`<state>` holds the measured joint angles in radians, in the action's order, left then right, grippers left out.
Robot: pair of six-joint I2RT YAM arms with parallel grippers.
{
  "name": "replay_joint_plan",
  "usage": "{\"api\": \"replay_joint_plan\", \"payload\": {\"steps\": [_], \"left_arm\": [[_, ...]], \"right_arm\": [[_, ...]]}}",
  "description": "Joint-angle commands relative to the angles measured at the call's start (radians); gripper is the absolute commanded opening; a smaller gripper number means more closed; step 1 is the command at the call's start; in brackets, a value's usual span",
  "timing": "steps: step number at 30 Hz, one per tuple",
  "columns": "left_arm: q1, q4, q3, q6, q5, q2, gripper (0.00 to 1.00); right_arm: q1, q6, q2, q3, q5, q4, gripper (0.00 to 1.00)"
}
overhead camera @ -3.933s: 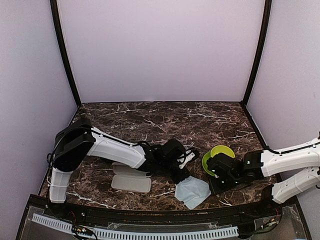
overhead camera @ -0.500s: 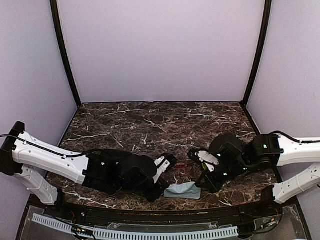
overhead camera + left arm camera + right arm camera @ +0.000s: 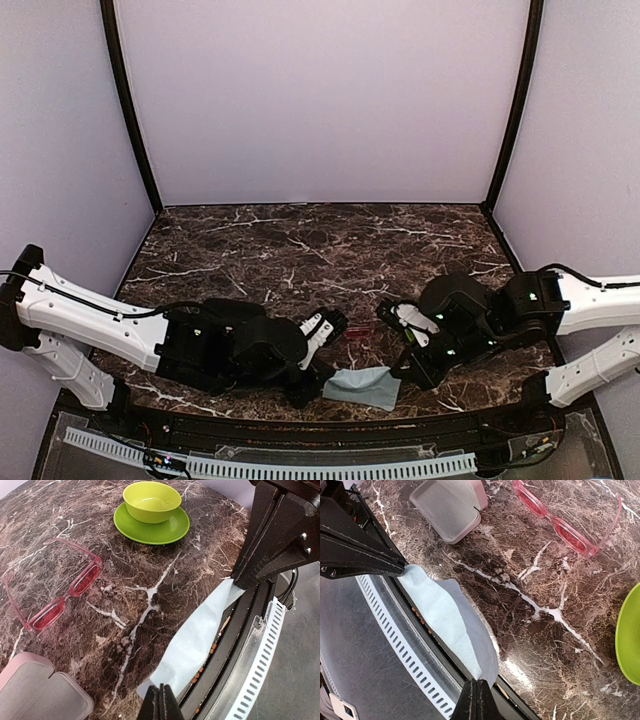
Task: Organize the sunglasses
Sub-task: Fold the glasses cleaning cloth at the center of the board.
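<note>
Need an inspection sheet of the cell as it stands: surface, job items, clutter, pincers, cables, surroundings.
Surface: dark marbled tabletop; the cloth overhangs its near edge.
Job's things: pink sunglasses lying unfolded on the table, not in the case; black pair, nothing seen.
Clutter: light blue cloth; pink case, open, nothing visible inside; green bowl standing on green plate.
Pincers: left pincer and right pincer each shut on an opposite end of the cloth.
Cables: black cable looping beside the right pincer.
Surroundings: lilac walls, black corner posts.
</note>
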<state>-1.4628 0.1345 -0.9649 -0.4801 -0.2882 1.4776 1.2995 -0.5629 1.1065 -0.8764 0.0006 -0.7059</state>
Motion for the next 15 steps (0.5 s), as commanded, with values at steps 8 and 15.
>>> {"api": "replay_joint_plan", "payload": {"steps": [8, 15], "left_arm": [[0.038, -0.006, 0.031, -0.011, -0.001, 0.017, 0.0], [0.067, -0.019, 0.026, 0.005, 0.017, 0.052, 0.0]], "right_arm": [[0.001, -0.014, 0.092, 0.002, 0.103, -0.014, 0.0], [-0.043, 0.011, 0.127, -0.009, 0.127, -0.007, 0.0]]}}
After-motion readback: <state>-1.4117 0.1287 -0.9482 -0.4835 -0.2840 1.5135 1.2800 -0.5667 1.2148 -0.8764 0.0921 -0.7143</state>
